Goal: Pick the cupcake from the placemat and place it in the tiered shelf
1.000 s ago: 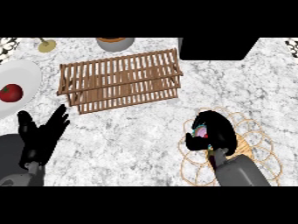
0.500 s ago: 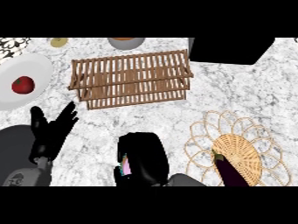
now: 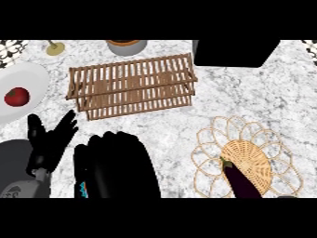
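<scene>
The right hand (image 3: 116, 162) is a big black shape low in the middle of the view now. A moment ago it was over on the woven placemat (image 3: 247, 160), and now it has come away from the mat and moved across toward the left, closer to the wooden tiered shelf (image 3: 132, 86). That tells me the pick-up part is most likely done and the carrying part is going on.

The fingers of the right hand are curled over, with the back of the hand facing up. I can see a tiny bit of blue-green peeking out at the edge of the hand, low down. I think that is the cupcake (image 3: 83, 189), tucked inside the hand. Most of it is hidden, so I cannot be fully sure, but no cupcake sits on the placemat any more. Only a dark purple eggplant (image 3: 240, 180) lies there.

The left hand (image 3: 49, 139) is at the left side, fingers straight and spread, pointing up. It is just resting and holds nothing.

The shelf stands past the hands, well apart from the right hand, with slats you can see through. To its left is a white plate (image 3: 9, 102) with a red tomato (image 3: 16, 96) on it.

Next, I think the right hand needs to go forward and set the cupcake onto one of the shelf's levels. It should stay upright on the slats so it does not tip.
</scene>
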